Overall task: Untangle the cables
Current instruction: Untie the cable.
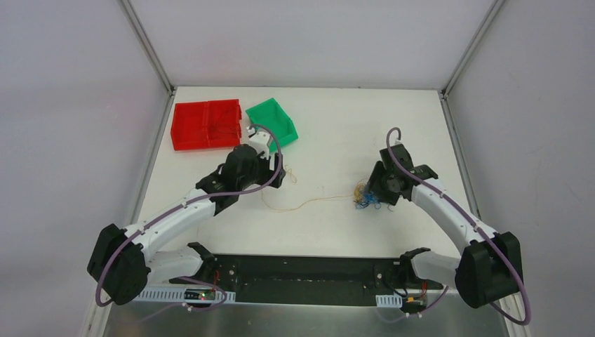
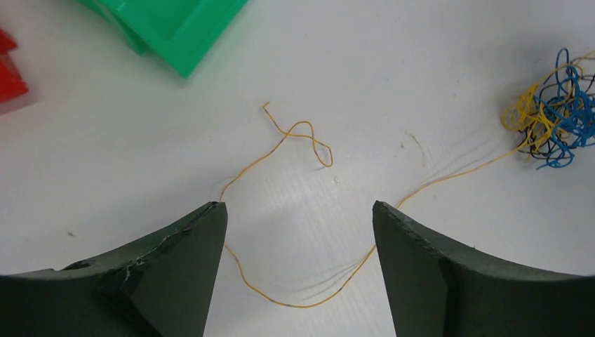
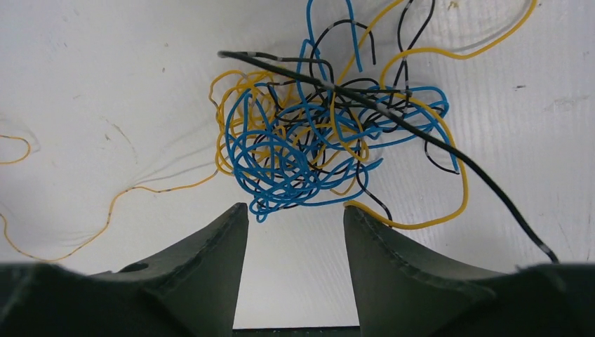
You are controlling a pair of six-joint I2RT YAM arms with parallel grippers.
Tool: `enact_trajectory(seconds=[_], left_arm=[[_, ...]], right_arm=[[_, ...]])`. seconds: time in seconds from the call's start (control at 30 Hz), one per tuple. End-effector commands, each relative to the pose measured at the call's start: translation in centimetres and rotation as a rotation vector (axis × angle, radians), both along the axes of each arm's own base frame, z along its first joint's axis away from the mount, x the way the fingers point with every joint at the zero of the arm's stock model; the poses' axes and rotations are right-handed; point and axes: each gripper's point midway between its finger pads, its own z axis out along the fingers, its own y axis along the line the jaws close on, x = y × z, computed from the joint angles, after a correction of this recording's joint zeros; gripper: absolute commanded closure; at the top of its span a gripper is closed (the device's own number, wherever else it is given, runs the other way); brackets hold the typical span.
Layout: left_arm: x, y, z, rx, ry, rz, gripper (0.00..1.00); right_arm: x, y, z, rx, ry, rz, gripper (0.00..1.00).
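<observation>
The cables form a small clump of blue, yellow and black wires (image 1: 365, 198) on the white table, right of centre. The clump fills the right wrist view (image 3: 316, 133) and shows far right in the left wrist view (image 2: 554, 119). One yellow strand (image 1: 309, 205) runs left from it and curves flat on the table between my left fingers (image 2: 302, 306). My left gripper (image 1: 270, 181) (image 2: 299, 207) is open and empty above this strand. My right gripper (image 1: 372, 193) (image 3: 295, 207) is open and empty, its tips just short of the clump. A yellow loop touches its right fingertip (image 3: 354, 210).
A red bin (image 1: 207, 125) and a green bin (image 1: 272, 121) stand at the back left, just beyond my left gripper. The green bin's corner (image 2: 175, 28) shows in the left wrist view. Enclosure walls border the table on three sides.
</observation>
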Motion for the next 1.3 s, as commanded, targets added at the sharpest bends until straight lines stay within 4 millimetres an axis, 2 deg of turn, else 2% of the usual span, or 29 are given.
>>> enact_trajectory(seconds=[0.0, 0.13, 0.23, 0.43, 0.5, 0.6, 0.7, 0.8, 1.0, 1.1, 1.27], left_arm=[[-0.3, -3.2, 1.0, -0.005, -0.009, -0.180, 0.22], [-1.0, -6.6, 1.0, -0.034, -0.031, -0.370, 0.24], [-1.3, -8.8, 0.9, -0.069, -0.050, -0.472, 0.26], [-0.8, -8.9, 0.6, -0.056, -0.057, -0.467, 0.27], [-1.2, -8.9, 0.4, -0.057, -0.054, -0.485, 0.27], [-1.8, -9.0, -0.1, -0.056, -0.042, -0.511, 0.28], [-2.2, -9.3, -0.6, -0.048, -0.050, -0.545, 0.28], [-2.5, -9.7, -0.8, -0.035, -0.068, -0.577, 0.28], [-2.2, -11.1, 0.3, -0.049, -0.151, -0.644, 0.29], [-2.2, -11.9, 1.1, -0.084, -0.215, -0.679, 0.30], [-2.3, -13.6, 0.7, -0.105, -0.221, -0.753, 0.30]], right_arm=[[1.3, 1.1, 1.3, -0.006, -0.045, 0.068, 0.45], [1.7, 2.0, 1.0, -0.017, -0.036, 0.113, 0.45], [2.1, 1.8, 0.3, -0.066, -0.012, 0.123, 0.50], [2.5, 1.5, -1.1, -0.113, 0.011, 0.126, 0.60], [2.5, 1.6, -1.5, -0.114, 0.013, 0.126, 0.67], [2.5, 1.7, -1.6, -0.105, 0.014, 0.128, 0.91], [2.2, 2.2, -0.8, -0.069, -0.001, 0.145, 1.00], [1.9, 2.9, 0.6, -0.019, -0.029, 0.178, 1.00], [0.9, 4.2, 3.2, 0.062, -0.056, 0.245, 1.00], [0.6, 4.3, 4.4, 0.080, -0.079, 0.255, 1.00], [0.2, 4.3, 5.7, 0.095, -0.100, 0.267, 1.00]])
